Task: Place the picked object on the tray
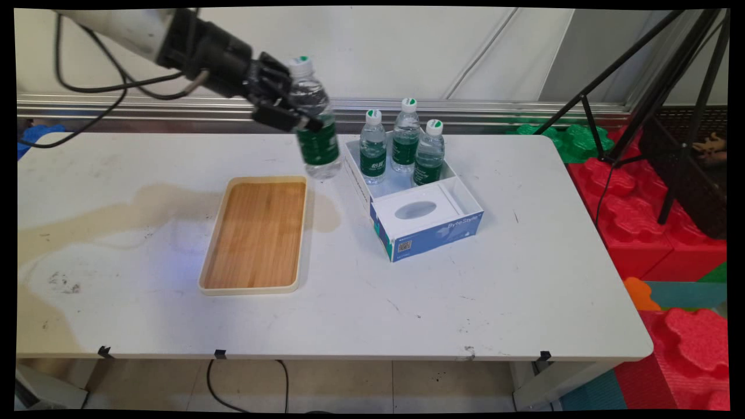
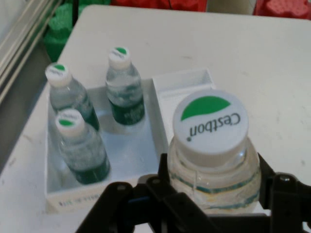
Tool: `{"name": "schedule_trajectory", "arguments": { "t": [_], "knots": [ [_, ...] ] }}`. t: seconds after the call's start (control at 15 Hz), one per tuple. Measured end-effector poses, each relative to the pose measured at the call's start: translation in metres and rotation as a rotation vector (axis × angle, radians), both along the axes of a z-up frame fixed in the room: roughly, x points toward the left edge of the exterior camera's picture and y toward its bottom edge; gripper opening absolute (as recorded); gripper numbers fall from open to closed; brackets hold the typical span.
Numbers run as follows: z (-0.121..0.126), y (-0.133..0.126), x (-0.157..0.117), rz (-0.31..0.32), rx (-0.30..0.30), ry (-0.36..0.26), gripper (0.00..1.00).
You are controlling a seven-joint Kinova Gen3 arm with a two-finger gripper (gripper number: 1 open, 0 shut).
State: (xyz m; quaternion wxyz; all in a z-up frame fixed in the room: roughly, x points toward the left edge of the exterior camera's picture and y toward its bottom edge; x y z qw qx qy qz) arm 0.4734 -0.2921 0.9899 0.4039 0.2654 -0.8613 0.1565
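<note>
The black claw (image 1: 291, 113) is clamped on a clear water bottle (image 1: 314, 125) with a green label and a white cap, holding it by the upper body, just under the neck. The bottle hangs in the air, slightly tilted, with its base above the table (image 1: 495, 291) near the far right corner of a wooden tray (image 1: 256, 233). In the hand view the held bottle's cap (image 2: 210, 127) fills the lower right (its green mark and lettering face the camera), and the claw's (image 2: 214, 194) black fingers (image 2: 279, 194) press against the bottle on both sides.

The tray has a cream rim and a bare wood floor, and lies flat on the table to the left of a white and blue box (image 1: 416, 203). The box is open at the top; its far compartment holds three more bottles of the same kind (image 1: 372, 148) (image 1: 405, 137) (image 1: 429, 154), all upright and close together. The near part of the box is covered by a white panel with an oval opening (image 1: 415, 210).

A brownish stain (image 1: 116, 215) spreads across the table left of the tray. Red foam blocks (image 1: 657, 233) lie on the floor beyond the table's right edge, with a black tripod (image 1: 657, 99) standing above them.
</note>
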Motion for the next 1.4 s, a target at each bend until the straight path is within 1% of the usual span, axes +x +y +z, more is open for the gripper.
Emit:
{"name": "schedule_trajectory", "arguments": {
  "t": [0.33,0.6,0.67,0.8,1.0,1.13,1.2,1.4],
  "knots": [
    [-0.003,0.031,0.021,-0.001,0.055,-0.032,0.0],
    [-0.019,0.051,0.036,0.008,0.109,-0.058,0.0],
    [-0.025,0.055,0.038,0.011,0.12,-0.065,0.0],
    [-0.043,0.061,0.044,0.02,0.15,-0.084,0.0],
    [-0.067,0.065,0.046,0.023,0.187,-0.1,0.0],
    [-0.079,0.066,0.045,0.023,0.2,-0.106,0.0],
    [-0.089,0.065,0.044,0.024,0.205,-0.11,0.0],
    [-0.103,0.063,0.04,0.021,0.206,-0.114,0.0]
  ]
}}
